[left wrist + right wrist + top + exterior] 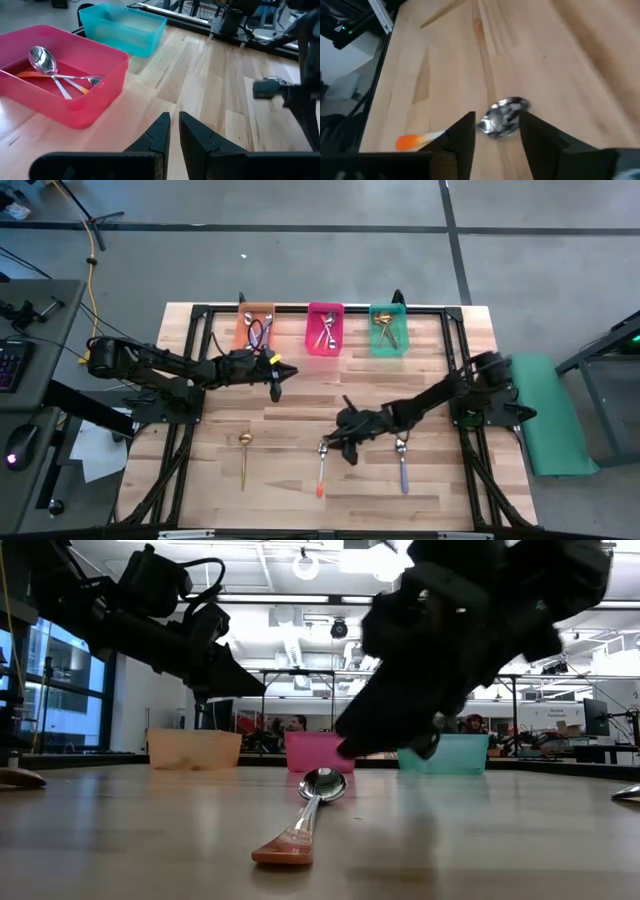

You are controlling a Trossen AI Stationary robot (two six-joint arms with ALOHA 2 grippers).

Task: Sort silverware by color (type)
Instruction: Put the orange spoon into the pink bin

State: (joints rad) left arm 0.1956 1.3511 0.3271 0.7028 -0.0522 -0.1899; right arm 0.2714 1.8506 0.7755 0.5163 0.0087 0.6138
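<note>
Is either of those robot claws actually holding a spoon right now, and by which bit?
No. The right end effector stands open over the orange-handled spoon's bowl; the left end effector grips nothing.

In the low view, the right hand (400,745) is a dark blur that hides part of the green bin (462,754). In the right wrist view, a finger covers the middle of the orange-handled spoon (502,120), and its bowl is blurred. From above, the spoons in the orange bin (256,328) are too small to count. A gold spoon (18,778) is cut off at the low view's edge.
</note>
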